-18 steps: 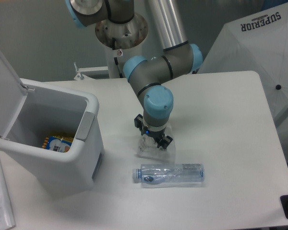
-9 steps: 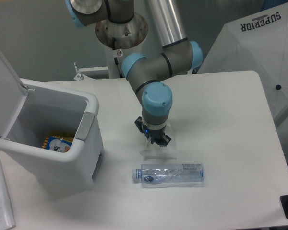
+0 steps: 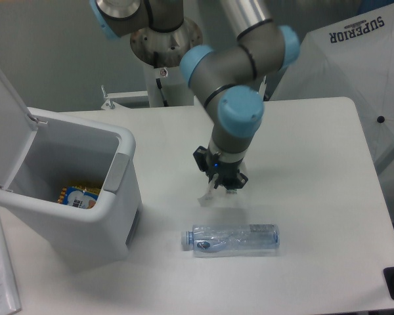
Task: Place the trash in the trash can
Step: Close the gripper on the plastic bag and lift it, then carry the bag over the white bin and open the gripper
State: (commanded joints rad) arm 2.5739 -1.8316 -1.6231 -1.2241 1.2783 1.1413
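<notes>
The fingers (image 3: 224, 186) are pinched shut on the crumpled clear plastic wrapper (image 3: 209, 194), which hangs from them just above the tabletop (image 3: 315, 164), a pale corner of it drooping to the lower left. The arm (image 3: 240, 72) comes down from the top of the view, grey tubes joined by light blue caps, and its wrist points nearly straight down over the middle of the tabletop.

At the far left, the trash can (image 3: 115, 216) sits on the tabletop's left side with its flip lid (image 3: 3, 125) swung up and back, so the inside is open to view. A grey handle tab (image 3: 115, 172) lies on its right rim. At the bottom of the can sits a colourful packet (image 3: 79, 195), orange and blue.

Right of the can and in front of the fingers, the crushed clear plastic bottle (image 3: 231, 238) lies on its side on the tabletop, cap end pointing left toward the can, a bluish label near that end. It is apart from both the wrapper and the can.

At the upper right, beyond the tabletop's edge, stands a white umbrella (image 3: 354, 72) printed with the word SUPERIOR.
</notes>
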